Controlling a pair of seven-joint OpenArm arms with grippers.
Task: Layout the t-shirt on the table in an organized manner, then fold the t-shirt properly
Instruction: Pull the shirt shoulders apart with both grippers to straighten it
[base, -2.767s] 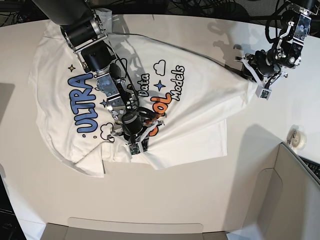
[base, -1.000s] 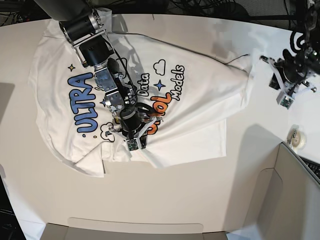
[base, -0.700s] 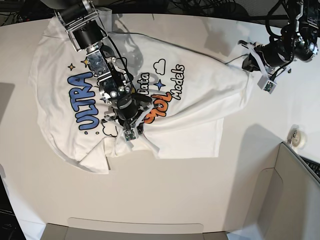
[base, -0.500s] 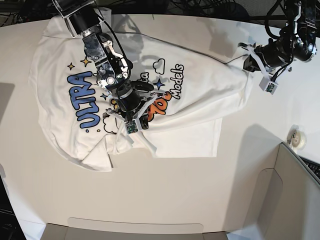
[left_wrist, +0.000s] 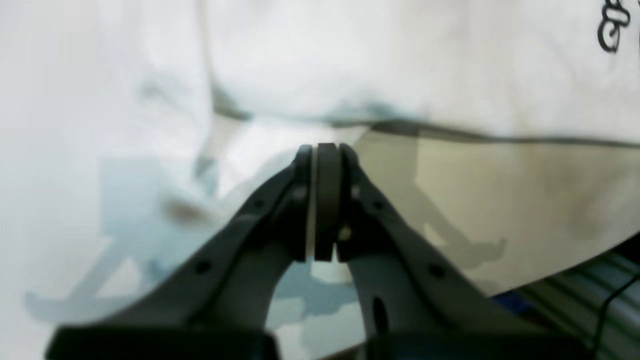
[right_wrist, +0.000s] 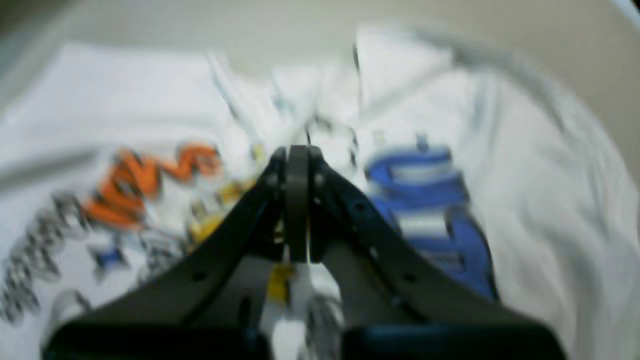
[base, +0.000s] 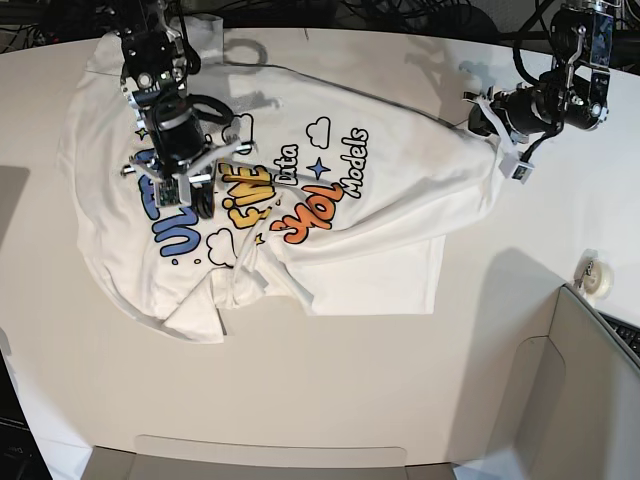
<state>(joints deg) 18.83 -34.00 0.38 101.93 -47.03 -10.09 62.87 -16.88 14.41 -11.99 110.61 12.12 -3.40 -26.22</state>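
- Since half a second ago my right claw (base: 196, 190) has pulled away from the middle of the print, and it now sits over the blue "ULTRA" lettering on the base view's left side.
- My left claw (base: 478, 108) has stayed near the far right edge of the t-shirt (base: 400, 180), by the stretched-out corner of fabric.
- I see the t-shirt lying print side up on the off-white tabletop (base: 300, 390), spread across the upper left and centre of the surface.
- Its lower part is folded and bunched, with a flap turned under near the bottom left and a rectangular layer sticking out at the lower right.
- With the right arm out of the way, the yellow "FINE", the orange "SMOL" and the words "Data" and "Models" now show in full.
- From the right wrist camera, that claw's two dark fingers (right_wrist: 280, 200) are pressed together, with blurred orange and blue print behind them; I cannot tell whether any cloth is caught between them.
- From the left wrist camera, the left claw's fingers (left_wrist: 300, 200) are also pressed together, above white fabric and a bare strip of tabletop; no cloth shows clearly between them.
- A small roll of tape (base: 598, 277) lies on the tabletop at the right, well apart from the shirt, beside a grey-beige panel (base: 590, 390).
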